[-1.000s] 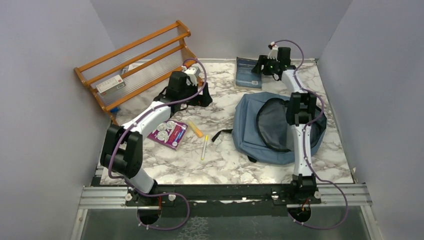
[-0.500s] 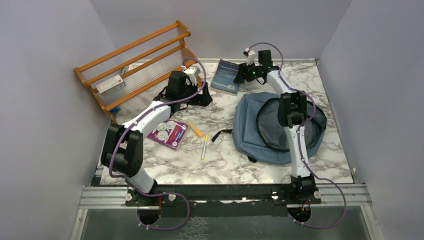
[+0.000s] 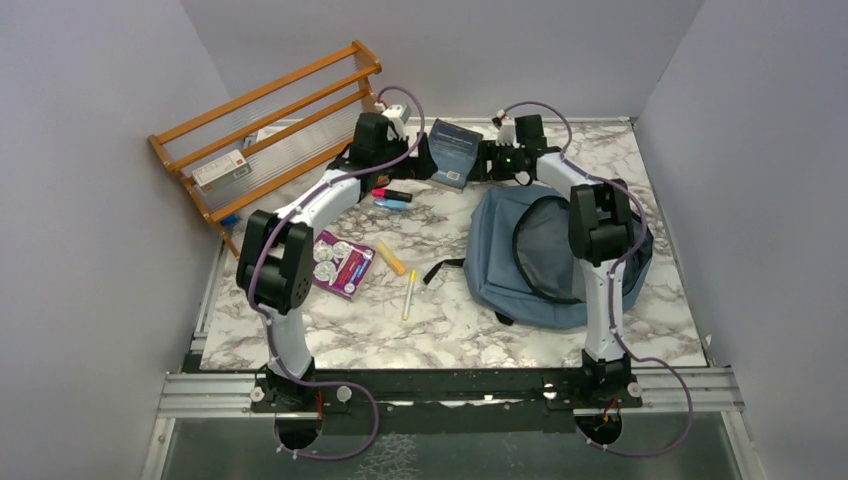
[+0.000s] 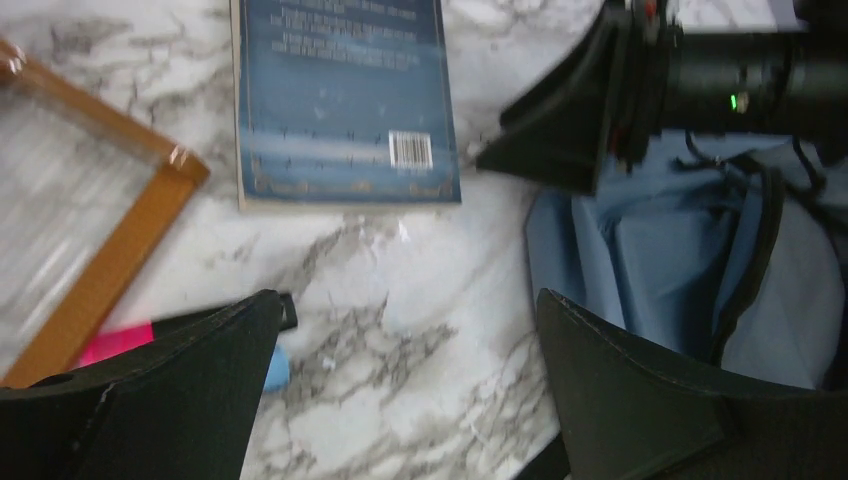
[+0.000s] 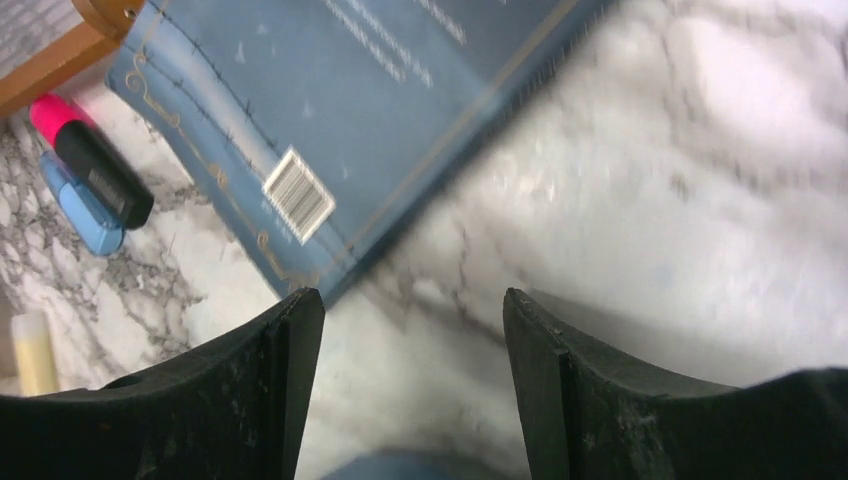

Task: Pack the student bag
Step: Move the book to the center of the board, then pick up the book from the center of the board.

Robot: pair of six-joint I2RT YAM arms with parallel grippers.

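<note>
The dusty-blue student bag [image 3: 545, 250] lies open at the right of the table, dark lining up; its fabric also shows in the left wrist view [image 4: 640, 250]. A dark blue book [image 3: 455, 153] lies flat at the back, seen too in the left wrist view [image 4: 340, 100] and the right wrist view [image 5: 330, 110]. My left gripper [image 3: 428, 160] is open and empty just left of the book [image 4: 410, 320]. My right gripper [image 3: 482, 162] is open and empty just right of the book's near corner [image 5: 405, 310], above bare table.
A pink highlighter [image 3: 390, 194] and a blue one [image 3: 392, 204] lie left of the book. A wooden rack [image 3: 270, 120] stands at the back left. A purple card pack [image 3: 338, 264], a yellow marker [image 3: 391, 257] and a white-yellow pen [image 3: 409, 294] lie mid-table.
The book slid left across the back of the table with my right gripper, which now stands just off it. My left arm swung to the back, uncovering the highlighters.
</note>
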